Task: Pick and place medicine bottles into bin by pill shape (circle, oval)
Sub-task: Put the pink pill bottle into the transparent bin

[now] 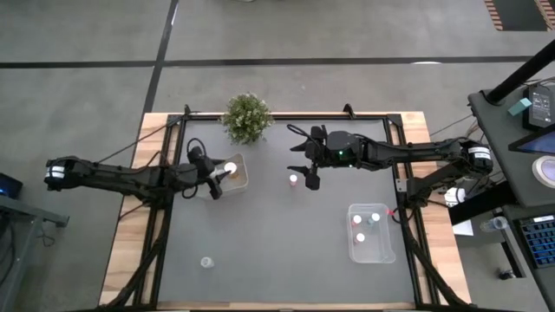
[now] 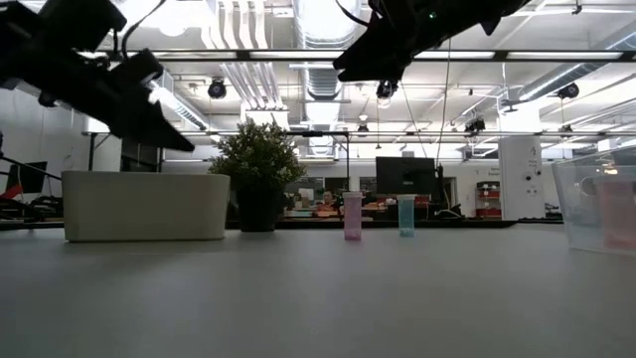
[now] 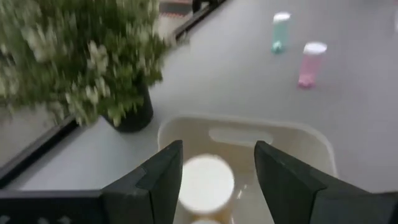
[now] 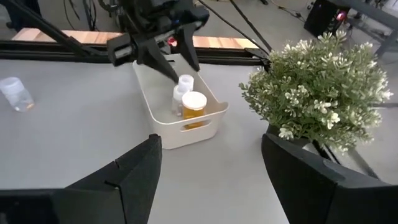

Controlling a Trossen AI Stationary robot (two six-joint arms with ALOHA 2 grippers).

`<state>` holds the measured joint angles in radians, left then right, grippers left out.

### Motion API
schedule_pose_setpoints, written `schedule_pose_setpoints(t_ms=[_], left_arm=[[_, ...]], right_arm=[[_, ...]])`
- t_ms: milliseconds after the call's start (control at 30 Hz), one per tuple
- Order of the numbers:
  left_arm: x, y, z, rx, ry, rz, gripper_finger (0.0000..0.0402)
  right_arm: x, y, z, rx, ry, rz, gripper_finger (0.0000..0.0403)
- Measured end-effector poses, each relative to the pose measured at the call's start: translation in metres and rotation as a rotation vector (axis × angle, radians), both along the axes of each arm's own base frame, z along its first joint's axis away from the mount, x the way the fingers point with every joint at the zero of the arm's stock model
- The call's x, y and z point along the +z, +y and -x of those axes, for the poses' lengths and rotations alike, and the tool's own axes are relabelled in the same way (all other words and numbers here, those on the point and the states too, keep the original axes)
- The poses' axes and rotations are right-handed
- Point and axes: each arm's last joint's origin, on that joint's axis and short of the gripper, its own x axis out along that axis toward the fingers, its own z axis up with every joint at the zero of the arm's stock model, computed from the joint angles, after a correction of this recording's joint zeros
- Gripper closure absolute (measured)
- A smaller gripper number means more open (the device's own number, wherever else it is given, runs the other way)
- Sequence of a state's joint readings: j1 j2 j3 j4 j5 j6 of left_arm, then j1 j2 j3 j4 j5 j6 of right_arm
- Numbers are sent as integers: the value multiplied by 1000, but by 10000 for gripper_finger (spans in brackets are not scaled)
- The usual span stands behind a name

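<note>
My left gripper point(image 1: 218, 179) hangs open over the cream bin point(image 1: 240, 176), its fingers on either side of and above a white bottle cap point(image 3: 205, 183). In the right wrist view the bin point(image 4: 186, 134) holds an orange-amber bottle point(image 4: 194, 107) and a white one point(image 4: 184, 86), both upright below the left gripper point(image 4: 180, 62). My right gripper point(image 1: 305, 173) waits open above mid-table, beside a pink bottle point(image 1: 294, 180) that stands on its base. A teal bottle point(image 3: 280, 31) stands near the pink one point(image 3: 311, 62). A clear bottle point(image 1: 206, 262) stands near the front left.
A potted plant point(image 1: 247, 117) stands at the far edge, just behind the cream bin. A clear bin point(image 1: 371, 251) at the right front holds a few small bottles point(image 1: 358, 237). The grey mat between the two bins holds the pink and teal bottles.
</note>
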<state>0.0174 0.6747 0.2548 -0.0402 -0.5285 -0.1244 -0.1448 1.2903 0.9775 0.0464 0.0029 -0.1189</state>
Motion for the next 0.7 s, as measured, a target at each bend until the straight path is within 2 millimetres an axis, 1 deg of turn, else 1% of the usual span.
schedule_pose_setpoints(t_ms=[200, 333, 500, 600, 700], left_arm=[[29, 0, -6, -29, -52, -66, 221], [49, 0, -11, -57, -91, -141, 221], [71, 0, -18, -115, -196, -342, 221], [82, -2, -21, -179, -246, -473, 221], [87, -3, -22, -207, -262, -565, 221]], right_arm=[[-3, 0, 1, -35, 23, -87, 140], [-12, -1, -2, -94, 46, -167, 147], [-32, -3, -16, -148, 106, -266, 155], [-38, -4, -24, -183, 152, -326, 158], [-41, -5, -32, -231, 253, -383, 158]])
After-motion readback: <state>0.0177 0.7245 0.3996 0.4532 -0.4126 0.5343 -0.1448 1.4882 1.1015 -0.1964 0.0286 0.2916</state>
